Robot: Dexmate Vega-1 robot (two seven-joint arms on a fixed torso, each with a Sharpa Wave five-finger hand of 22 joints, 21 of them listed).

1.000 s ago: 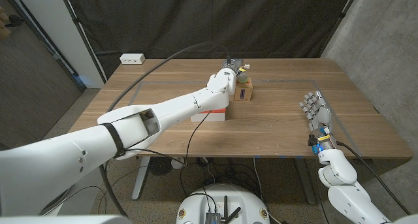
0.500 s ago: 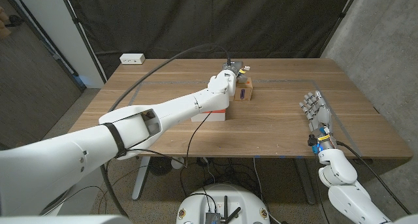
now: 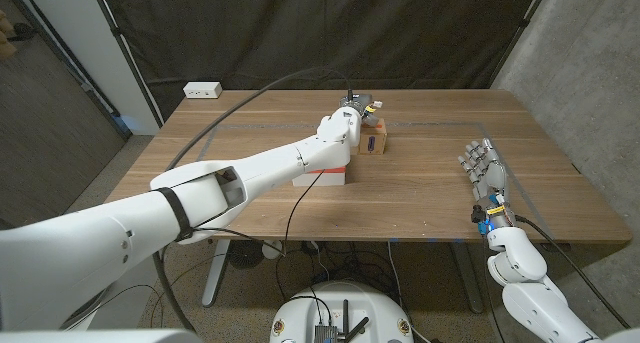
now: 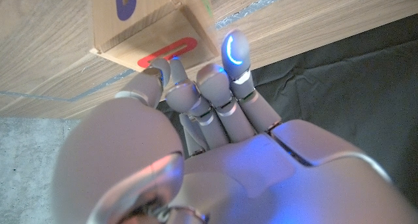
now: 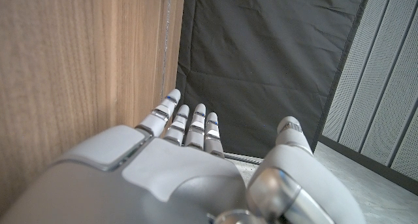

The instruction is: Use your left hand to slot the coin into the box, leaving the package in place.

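Brown cardboard box sits mid-surface toward the far edge, purple slot mark on its near face, red slot mark on another face. My left robot hand is right at the box, over its far top edge; wrist view shows my fingertips bunched against the box beside the red slot. The small yellowish thing in the head view is a label on my left wrist, not the coin; can't tell whether I have hold of anything. White package with a red stripe lies just beside the box on its near-left side, under my left forearm. My right robot hand is well apart on the right of the wooden surface, fingers straight and apart, holding nothing. White power strip at the far left corner.
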